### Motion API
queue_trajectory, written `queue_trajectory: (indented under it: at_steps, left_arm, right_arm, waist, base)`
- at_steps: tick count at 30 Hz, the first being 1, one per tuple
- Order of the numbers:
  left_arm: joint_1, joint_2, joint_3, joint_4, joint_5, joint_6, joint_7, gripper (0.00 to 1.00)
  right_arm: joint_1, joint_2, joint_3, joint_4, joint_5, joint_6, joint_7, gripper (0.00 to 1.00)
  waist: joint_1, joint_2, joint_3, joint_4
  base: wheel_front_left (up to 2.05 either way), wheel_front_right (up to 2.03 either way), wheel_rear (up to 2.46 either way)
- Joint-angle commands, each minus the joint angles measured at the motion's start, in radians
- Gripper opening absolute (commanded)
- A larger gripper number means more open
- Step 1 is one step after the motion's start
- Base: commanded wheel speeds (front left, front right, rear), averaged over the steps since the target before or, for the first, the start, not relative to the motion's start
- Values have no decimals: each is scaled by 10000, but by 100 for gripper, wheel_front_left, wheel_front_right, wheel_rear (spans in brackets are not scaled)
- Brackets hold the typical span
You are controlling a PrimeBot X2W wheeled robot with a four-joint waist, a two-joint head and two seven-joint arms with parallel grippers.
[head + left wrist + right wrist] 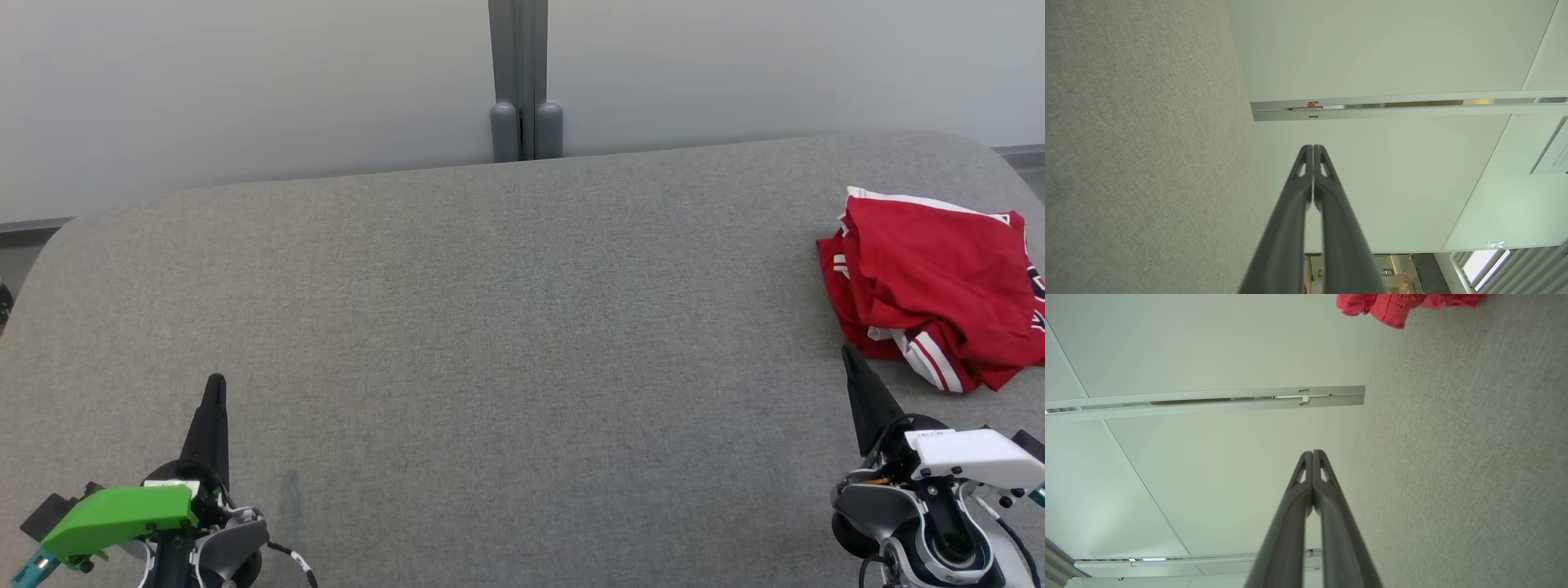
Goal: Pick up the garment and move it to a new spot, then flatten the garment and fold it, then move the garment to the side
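Note:
A red garment (931, 286) with white stripes lies loosely folded at the far right of the grey table (490, 327); its red edge (1396, 306) also shows at the top of the right wrist view. My right gripper (849, 353) stands just in front of the garment's near edge, fingertips pressed together with nothing between them (1313, 452). My left gripper (216, 380) rests at the lower left, far from the garment, its fingers also shut and empty (1313, 147).
A pale wall (245, 82) with a grey post (526, 82) runs behind the table's far edge. The grey fabric surface stretches wide between the two grippers. The table's corners are rounded at the back left and back right.

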Motion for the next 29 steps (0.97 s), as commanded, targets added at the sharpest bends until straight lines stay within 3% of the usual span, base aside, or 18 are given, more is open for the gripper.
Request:
queue_trajectory:
  at_steps: [1,29]
  left_arm:
    - [-108,21,24,7,56,-16,31,0]
    - [-108,19,27,5,59,-16,35,0]
  right_arm:
    - [-70,-10,-21,15,-31,7,30,0]
    - [-72,5,-41,17,-49,7,53,0]
  waist:
    - [0,0,0,0]
    - [0,0,0,0]
  base:
    - [0,0,0]
    - [0,0,0]
